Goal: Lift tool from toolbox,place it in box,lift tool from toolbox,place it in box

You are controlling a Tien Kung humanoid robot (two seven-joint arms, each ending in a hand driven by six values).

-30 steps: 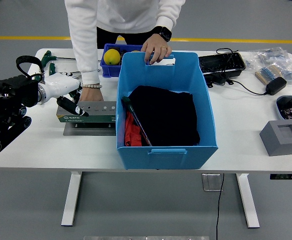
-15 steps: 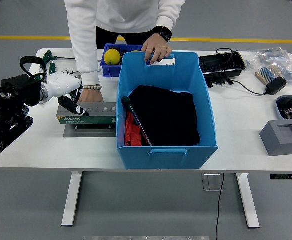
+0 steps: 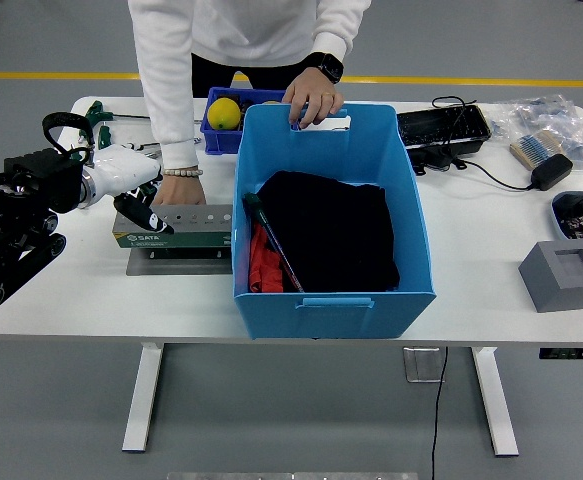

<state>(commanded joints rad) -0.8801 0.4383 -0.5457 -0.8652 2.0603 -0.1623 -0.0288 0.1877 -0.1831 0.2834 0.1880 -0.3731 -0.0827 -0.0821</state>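
In the head view, the left hand is seen over the toolbox at the table's left, its dark fingertips at the toolbox top. The blue box stands just right of the toolbox; a black cloth and a screwdriver lie inside it. The box's far rim is gripped by one hand of a person, while the other hand is pressed on the toolbox.
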